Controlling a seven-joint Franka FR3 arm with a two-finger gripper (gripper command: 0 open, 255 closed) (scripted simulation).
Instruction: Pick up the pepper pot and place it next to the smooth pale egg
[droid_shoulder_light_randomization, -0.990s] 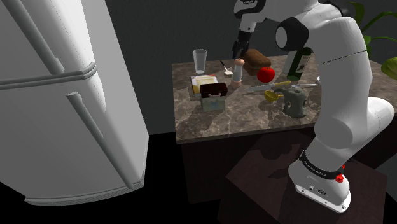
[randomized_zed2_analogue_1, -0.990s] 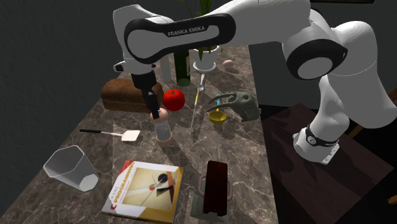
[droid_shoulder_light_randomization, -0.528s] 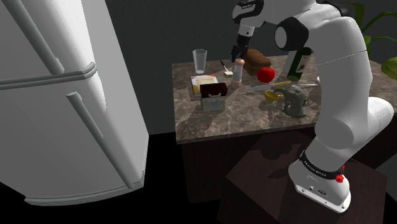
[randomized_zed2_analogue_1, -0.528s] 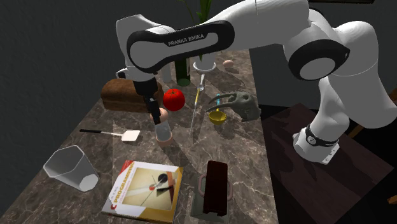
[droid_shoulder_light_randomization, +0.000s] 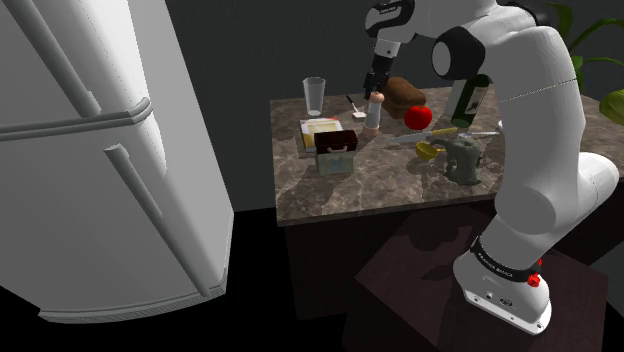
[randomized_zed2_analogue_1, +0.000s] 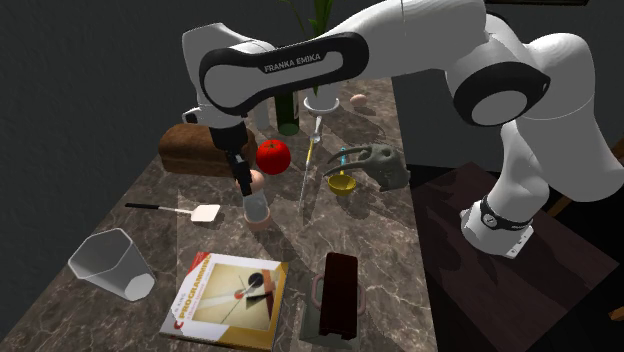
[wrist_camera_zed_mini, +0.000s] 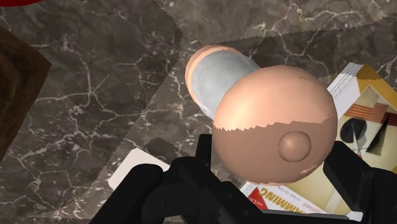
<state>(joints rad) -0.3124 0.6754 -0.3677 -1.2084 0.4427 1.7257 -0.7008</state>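
Just right of the white spatula (randomized_zed2_analogue_1: 205, 212), about mid-bench (randomized_zed2_analogue_1: 390, 240), the pepper pot (randomized_zed2_analogue_1: 256, 203) stands upright, with a pinkish-tan domed cap, a pale grey body and a pinkish foot. The tool (randomized_zed2_analogue_1: 243, 182) sits over the cap, and I cannot tell whether it grips. The wrist view adds a small round knob on that cap, while the second exterior view shows the pale egg (randomized_zed2_analogue_1: 358, 99) near the bench's far edge, well apart.

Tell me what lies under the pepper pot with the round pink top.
The pink-topped, grey-bodied pepper pot stands upright on the dark marbled countertop. Its own base covers the spot beneath, so anything thin there cannot be seen.
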